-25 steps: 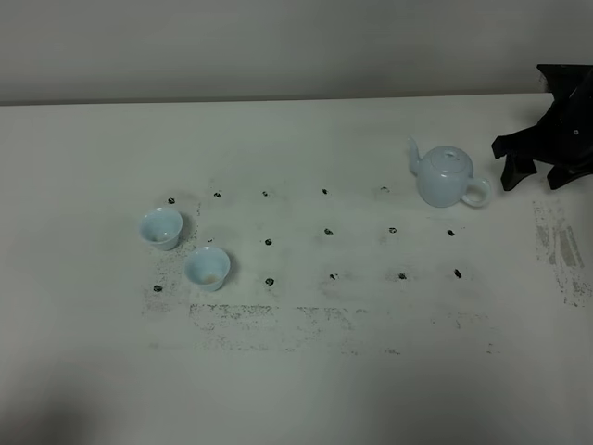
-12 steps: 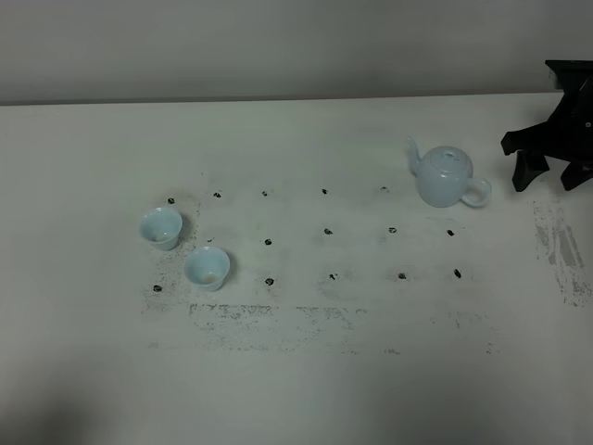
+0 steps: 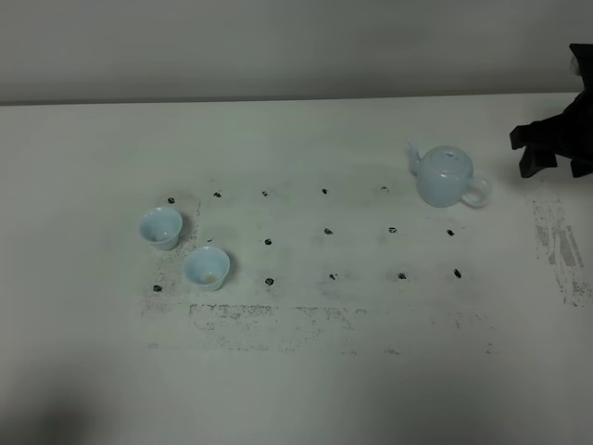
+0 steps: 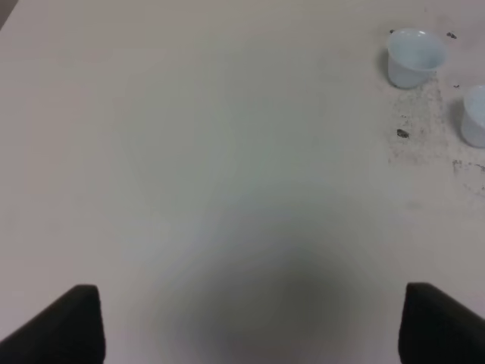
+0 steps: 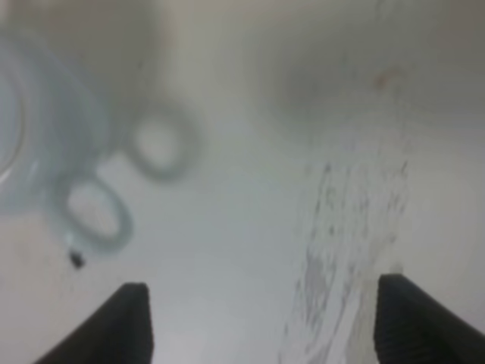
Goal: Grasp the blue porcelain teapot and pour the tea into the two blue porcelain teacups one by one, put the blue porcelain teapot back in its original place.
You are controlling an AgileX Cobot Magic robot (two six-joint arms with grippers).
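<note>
- Right claw (image 3: 554, 163): jaws wide apart, nothing between them. Held just off the handle side of the blue porcelain teapot (image 3: 445, 176), not touching it. In the right wrist view the right claw (image 5: 269, 326) is seen with bare surface between its tips. The teapot (image 5: 38, 136) is blurred off to one side there, its loop handle turned toward the claw.
- Left claw (image 4: 254, 326): jaws also apart and empty. It is not caught in the high view. The teapot is absent from its wrist view, so it is judged to hang well away from the teapot, beyond the cups.
- Teapot: upright on the surface (image 3: 296, 389), lid seated, gripped by nothing.
- The two blue porcelain teacups (image 3: 160, 227) (image 3: 207, 267): upright, near each other, well apart from the teapot on its spout side, with a grid of dark marks (image 3: 327, 232) between. Both are also seen in the left wrist view (image 4: 414, 57) (image 4: 476, 114).
- Cup contents: whether tea is inside cannot be told.
- Progress, as a judgement: no grasp is made at present and no pour is under way. The teapot is set down in what may be its own place. If the cups are empty, every step is left: grasp, two pours, return. If they are filled, only withdrawal is left. The pictures do not settle which.
</note>
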